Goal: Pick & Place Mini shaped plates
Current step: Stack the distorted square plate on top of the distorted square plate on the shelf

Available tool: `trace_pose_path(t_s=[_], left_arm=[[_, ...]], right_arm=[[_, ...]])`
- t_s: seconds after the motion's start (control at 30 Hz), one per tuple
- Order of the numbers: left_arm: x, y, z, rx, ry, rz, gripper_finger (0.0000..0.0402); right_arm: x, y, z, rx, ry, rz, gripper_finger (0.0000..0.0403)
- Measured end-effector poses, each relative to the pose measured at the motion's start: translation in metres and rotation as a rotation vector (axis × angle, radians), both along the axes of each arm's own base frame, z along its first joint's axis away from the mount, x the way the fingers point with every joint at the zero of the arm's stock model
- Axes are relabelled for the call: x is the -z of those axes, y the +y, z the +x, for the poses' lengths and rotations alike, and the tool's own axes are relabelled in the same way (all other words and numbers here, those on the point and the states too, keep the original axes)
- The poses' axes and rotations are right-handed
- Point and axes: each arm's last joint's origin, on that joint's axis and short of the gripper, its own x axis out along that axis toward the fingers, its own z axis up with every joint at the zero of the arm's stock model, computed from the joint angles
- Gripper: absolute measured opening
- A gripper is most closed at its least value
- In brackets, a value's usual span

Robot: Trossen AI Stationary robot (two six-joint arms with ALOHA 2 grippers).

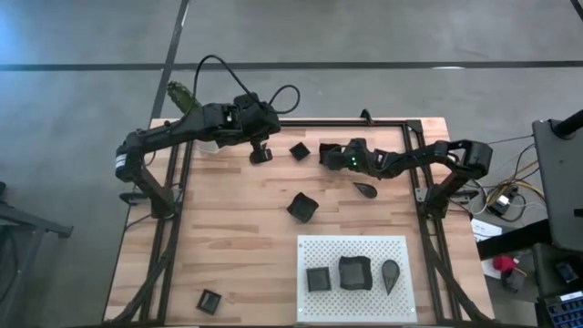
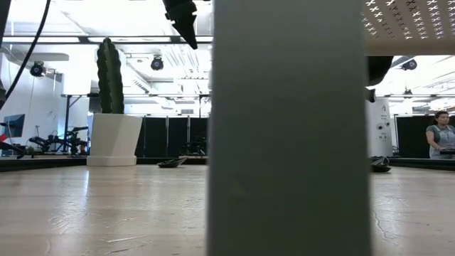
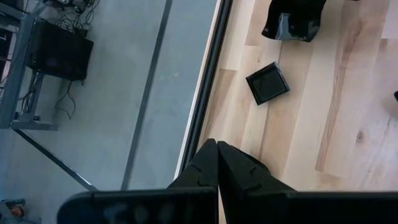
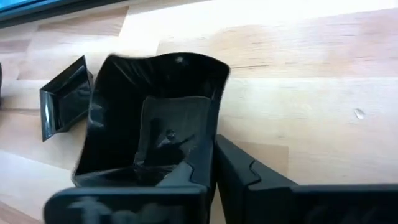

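The right end effector (image 1: 330,157) is down at the far middle of the worktop (image 1: 237,237), and its fingers are clamped on the rim of a wavy-edged black plate (image 4: 155,112), one finger inside the dish and one outside. Just left of that sits a small square plate (image 1: 300,151), close by but apart from the held one. A teardrop plate (image 1: 365,189) lies on the wood just nearer than the right arm's wrist, and another wavy square plate (image 1: 301,207) rests near the middle of the worktop.

Over on the near right, the white perforated board (image 1: 353,244) carries three plates in a row: a square one (image 1: 318,278), a wavy one (image 1: 354,271) and a teardrop (image 1: 390,272). One lone square plate (image 1: 209,301) sits at the near left.

The left end effector (image 1: 260,153) hangs at the far edge left of the small square plate, fingers pressed together on nothing. To its left stands the cactus pot (image 2: 112,139).
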Motion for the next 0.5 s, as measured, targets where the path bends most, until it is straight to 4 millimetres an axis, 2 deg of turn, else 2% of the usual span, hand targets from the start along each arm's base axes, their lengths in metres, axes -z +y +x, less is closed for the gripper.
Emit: trace_pose_path(t_s=[0.2, 0.5], left_arm=[[0.0, 0.0, 0.0, 0.0, 0.0, 0.0, 0.0], [0.0, 0.0, 0.0, -0.006, -0.004, -0.003, 0.0]], right_arm=[[-0.007, 0.0, -0.001, -0.021, 0.024, -0.056, 0.0008], [-0.052, 0.009, -0.007, -0.125, -0.036, -0.193, 0.0008]])
